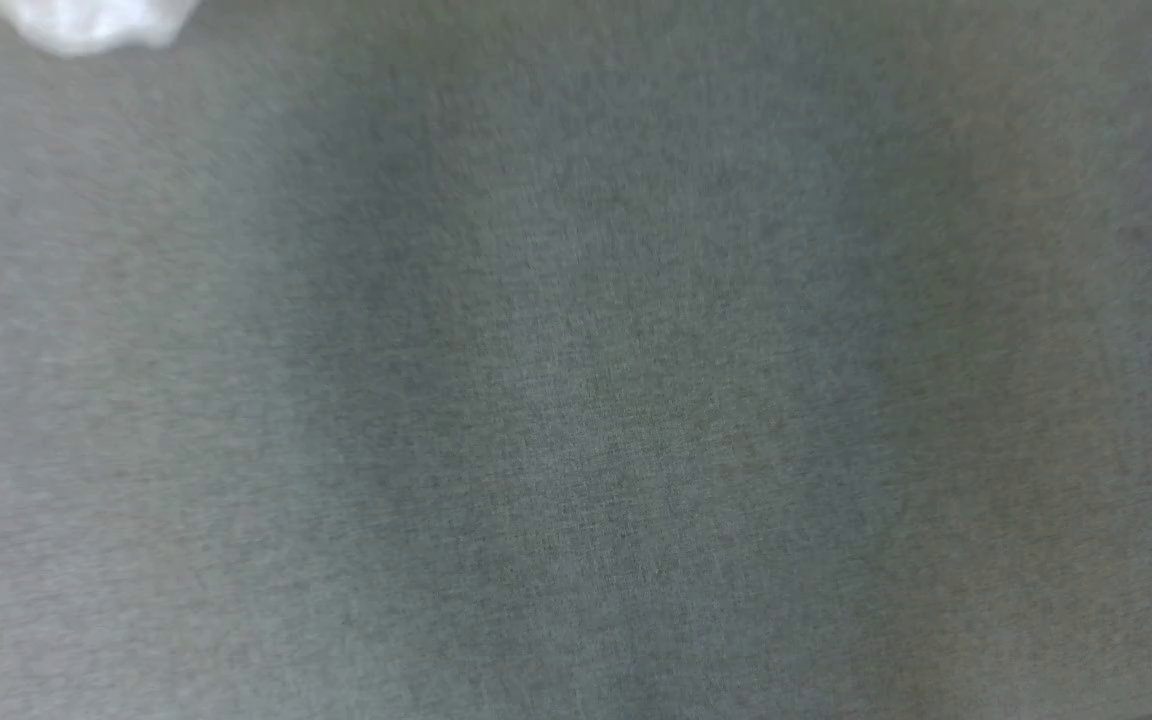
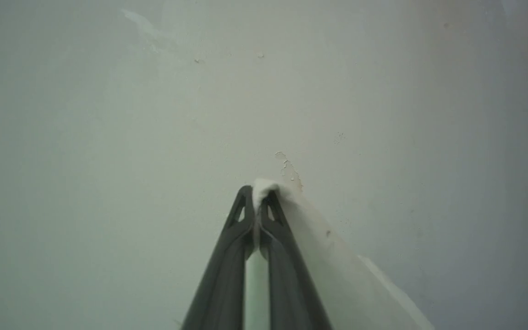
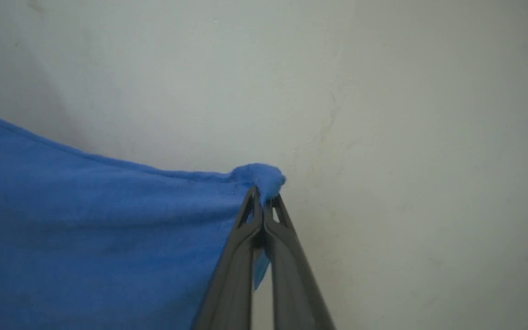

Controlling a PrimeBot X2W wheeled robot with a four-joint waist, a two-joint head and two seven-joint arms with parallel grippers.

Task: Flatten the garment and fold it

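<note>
On my left wrist feed, the left gripper (image 2: 258, 195) points its two long dark fingers straight at a pale, chipped plaster wall (image 2: 108, 114), tips clenched on a small tuft of white cloth. From that pinch the white cloth trails to the lower right of the feed. On my right wrist feed, the right gripper (image 3: 263, 197) is aimed at the same kind of wall, its fingers pressed together on a bunched corner of the garment (image 3: 85, 229), a royal-blue jersey fabric. The blue cloth spreads from the pinch toward the feed's left, its top edge running long and rising slightly to the left. I cannot tell the whole garment's long axis from here. My head feed is blurred: a grey woven fabric surface (image 1: 576, 400), with a crumpled white patch (image 1: 96, 25) at the top left corner that I cannot identify.
</note>
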